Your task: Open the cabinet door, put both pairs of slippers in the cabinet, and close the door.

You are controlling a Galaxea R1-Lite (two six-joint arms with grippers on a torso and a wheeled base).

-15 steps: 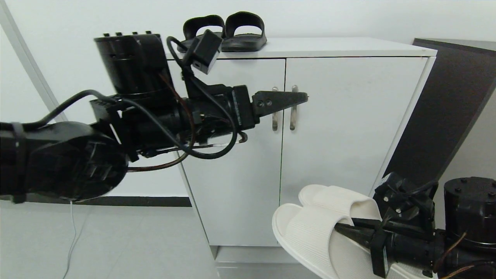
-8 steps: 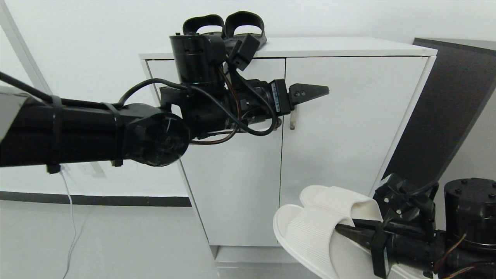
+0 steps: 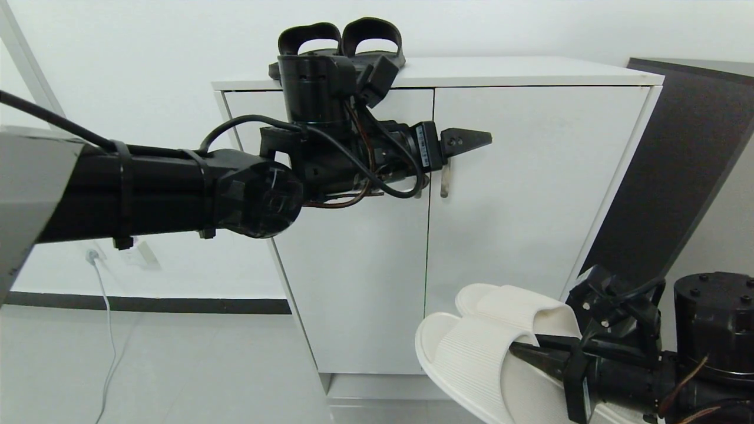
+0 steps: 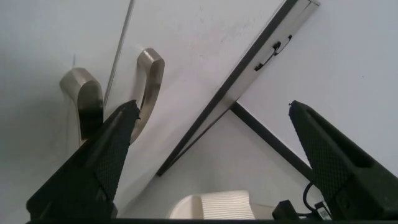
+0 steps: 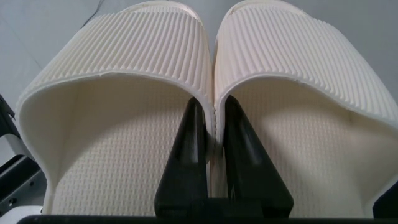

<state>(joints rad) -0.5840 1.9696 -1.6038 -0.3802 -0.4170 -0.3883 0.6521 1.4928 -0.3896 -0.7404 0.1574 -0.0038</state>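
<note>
A thin cable (image 3: 109, 353) hangs down the wall to the floor (image 3: 177, 377) at the far left. Beside it, the left arm stretches level across the front of the white cabinet (image 3: 530, 206). The left pincer (image 3: 480, 140) sits at the height of the two metal handles (image 3: 446, 179), where the doors meet.

In the left wrist view, the left pincer (image 4: 212, 106) is spread wide. One finger (image 4: 93, 168) crosses in front of one of the handles (image 4: 149, 81), and the other finger is well off to the side. Whether any finger touches metal cannot be told from here. Both cabinet doors (image 3: 365, 265) lie flush and shut.

The black slippers (image 3: 341, 38) stand side by side on the cabinet's top, toward its left end, partly behind the left wrist.

Low on the right, in front of the cabinet's base, the right pincer (image 3: 518, 347) holds the white slippers (image 3: 471, 353) off the floor. In the right wrist view, the right pincer (image 5: 212, 106) is closed narrow on the two inner side walls of the white slippers (image 5: 143, 93), pressing the pair together with the toes pointing away from it.

A dark panel (image 3: 677, 176) stands against the cabinet's right side.
</note>
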